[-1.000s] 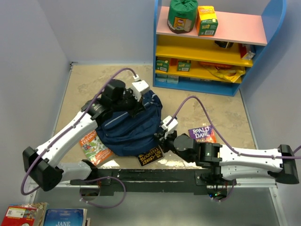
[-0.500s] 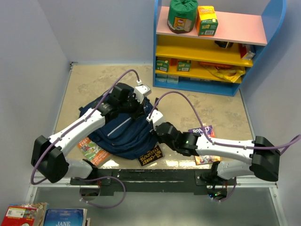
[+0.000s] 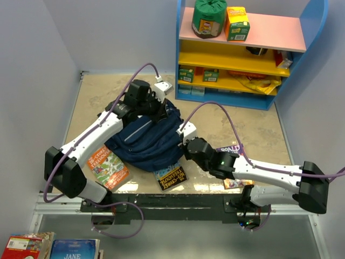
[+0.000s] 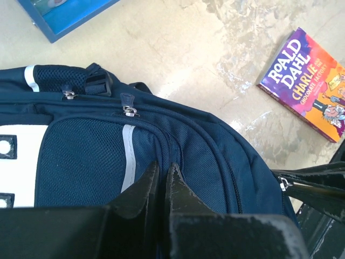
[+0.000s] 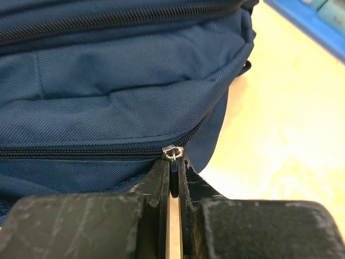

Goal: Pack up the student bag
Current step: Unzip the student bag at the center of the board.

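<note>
Student bag [image 3: 143, 147] now farther back; left end effector [image 4: 163, 167] together, right end effector [image 5: 173, 163] clamping zipper pull [image 5: 172, 152]

Right of the right hand [image 5: 171, 164], bare beige stone-patterned table [image 5: 280, 108] runs open up to the blue-framed wooden shelf unit [image 3: 226, 99]. The bulky navy blue fabric backpack [image 5: 108, 97] blocks ahead and left; a purple paperback book [image 3: 230, 149] lies behind the hand.

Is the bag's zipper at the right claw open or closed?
Closed where visible: the zipper teeth on the student bag meet left of the pull, which the right claw pinches.
</note>
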